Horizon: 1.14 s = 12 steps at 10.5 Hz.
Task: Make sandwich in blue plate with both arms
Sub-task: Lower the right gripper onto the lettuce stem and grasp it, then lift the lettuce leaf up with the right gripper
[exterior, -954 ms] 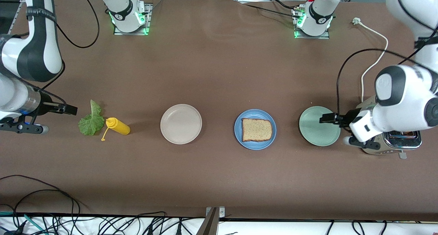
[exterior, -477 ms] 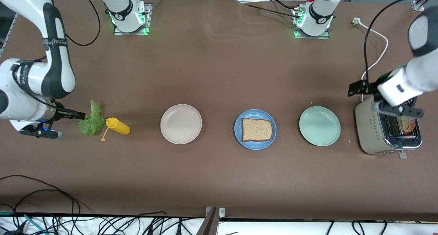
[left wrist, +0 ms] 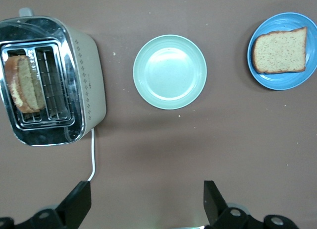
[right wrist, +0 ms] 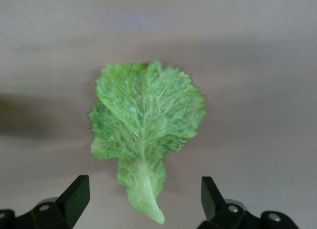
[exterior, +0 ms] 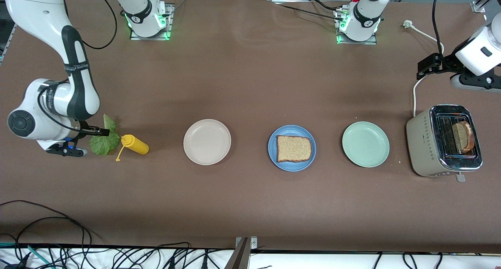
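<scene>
Blue plate (exterior: 291,164) is sitting mid-table between an off-white plate (exterior: 207,141) and a mint plate (exterior: 365,144), carrying one bread slice (exterior: 294,148) at its centre. The lettuce step looks to be in hand: the leaf (exterior: 104,139) is lying toward the right arm's end, a yellow bottle (exterior: 135,144) just clear of it at its 3 o'clock.

Right gripper (right wrist: 143,199) is hovering over the leaf, fingers spread, pinching nothing. Next it probably needs lowering to straddle the stem.

Left gripper (left wrist: 147,203) is waiting above bare table, fingers spread wide, the toaster (exterior: 424,143) with the second slice (exterior: 462,136) below it.
</scene>
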Each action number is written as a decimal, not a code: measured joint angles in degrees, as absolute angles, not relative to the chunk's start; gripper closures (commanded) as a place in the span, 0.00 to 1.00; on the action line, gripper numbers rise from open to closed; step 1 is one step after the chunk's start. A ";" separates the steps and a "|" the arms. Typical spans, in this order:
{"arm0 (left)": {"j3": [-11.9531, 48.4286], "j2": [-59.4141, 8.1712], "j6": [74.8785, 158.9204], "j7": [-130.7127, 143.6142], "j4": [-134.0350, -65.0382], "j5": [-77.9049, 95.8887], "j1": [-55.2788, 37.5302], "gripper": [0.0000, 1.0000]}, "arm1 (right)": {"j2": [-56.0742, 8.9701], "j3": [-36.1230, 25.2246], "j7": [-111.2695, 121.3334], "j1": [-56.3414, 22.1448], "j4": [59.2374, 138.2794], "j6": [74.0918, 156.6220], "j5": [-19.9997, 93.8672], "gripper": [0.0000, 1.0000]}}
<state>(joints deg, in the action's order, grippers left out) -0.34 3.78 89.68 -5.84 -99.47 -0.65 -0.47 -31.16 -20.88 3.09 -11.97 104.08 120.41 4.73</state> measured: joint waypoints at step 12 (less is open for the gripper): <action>0.97 0.02 90.20 -2.57 -98.22 -0.69 0.60 0.00 | -36.11 -20.53 9.93 -10.86 104.12 121.23 13.25 0.18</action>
<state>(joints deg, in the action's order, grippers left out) 0.97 0.02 90.20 -2.57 -98.22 -0.69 0.60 -36.11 -20.53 9.93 -10.86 104.12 121.23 13.25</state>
